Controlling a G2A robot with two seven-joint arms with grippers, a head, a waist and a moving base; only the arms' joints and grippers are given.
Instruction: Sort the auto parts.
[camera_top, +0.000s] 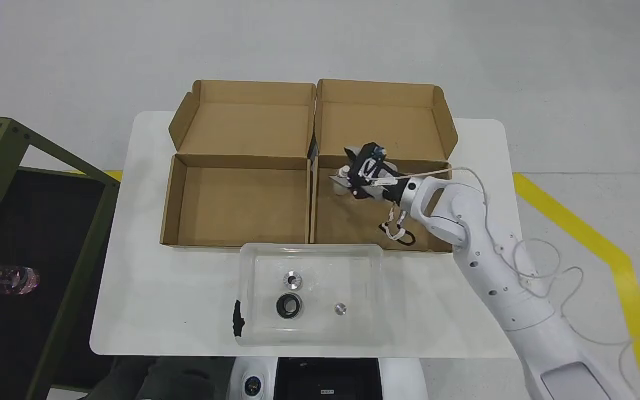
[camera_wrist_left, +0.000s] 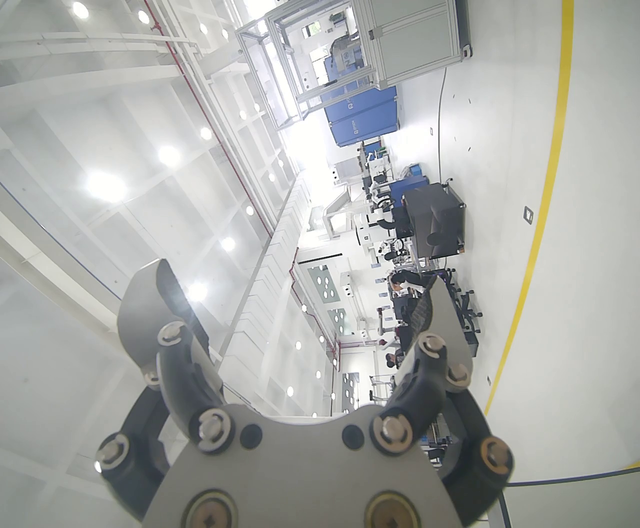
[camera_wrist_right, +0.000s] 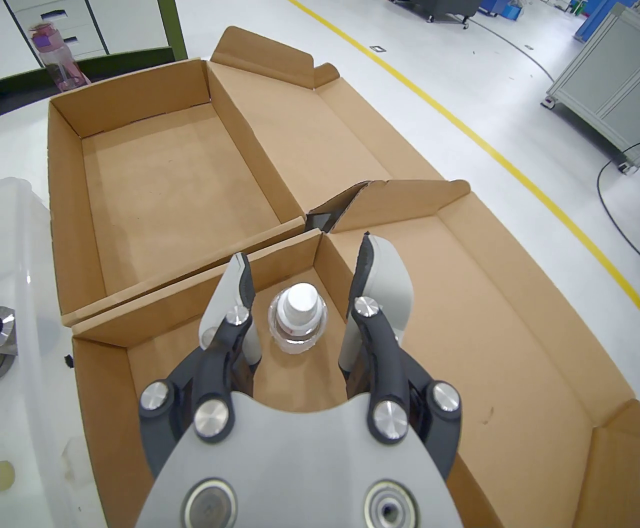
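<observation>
My right gripper (camera_wrist_right: 305, 252) hangs part open above the right cardboard box (camera_wrist_right: 475, 310), near the corner by the divider wall. Below and between its fingers a small clear bottle with a white cap stands on the box floor, not touched. In the top view the right gripper (camera_top: 352, 180) is over the right box (camera_top: 345, 222), and the left box (camera_top: 240, 205) holds nothing. A clear plastic bin (camera_top: 310, 252) at the table's front holds a silver cylinder (camera_top: 291, 278), a black ring (camera_top: 290, 305) and a small silver piece (camera_top: 340, 308). My left gripper (camera_wrist_left: 297, 280) points out across the room, open, holding nothing.
Both boxes have their lids (camera_top: 380, 115) folded back flat on the far side. A dark green cart (camera_top: 40, 250) stands left of the table with a pink bottle (camera_wrist_right: 55, 60) on it. Bare white table (camera_top: 140, 280) lies left of the bin.
</observation>
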